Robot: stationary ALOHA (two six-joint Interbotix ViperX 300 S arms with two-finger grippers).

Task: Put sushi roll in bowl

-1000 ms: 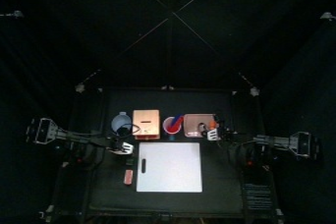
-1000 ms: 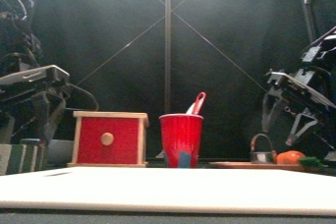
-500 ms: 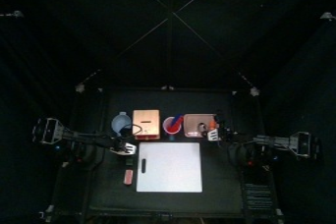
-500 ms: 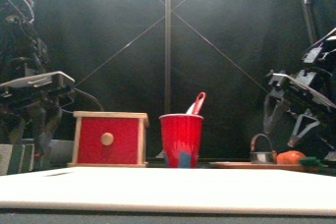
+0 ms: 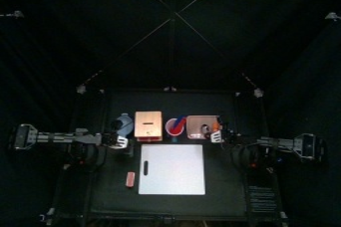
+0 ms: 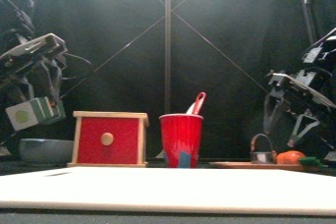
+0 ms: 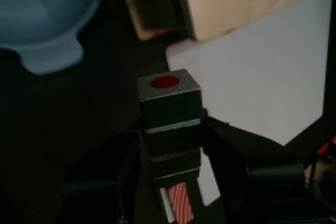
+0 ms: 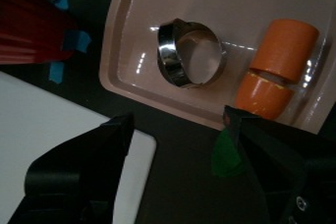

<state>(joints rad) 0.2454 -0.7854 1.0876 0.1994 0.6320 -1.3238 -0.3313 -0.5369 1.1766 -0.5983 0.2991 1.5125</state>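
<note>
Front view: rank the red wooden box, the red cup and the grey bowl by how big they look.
1. red wooden box
2. red cup, narrower but about as tall
3. grey bowl, partly hidden behind the box, so its true size is unsure

A white board (image 5: 173, 169) lies flat at the middle of the black table (image 5: 100, 193). Beyond its far edge stands a wooden box with a red front (image 6: 109, 140), and just beside that a red plastic cup (image 6: 182, 140) with a pink-and-white utensil leaning out of it. Further along sits a shallow pinkish tray (image 8: 141, 41) holding a metal ring (image 8: 184, 53) on its edge and an orange carrot piece (image 8: 273, 69) near it.
</note>
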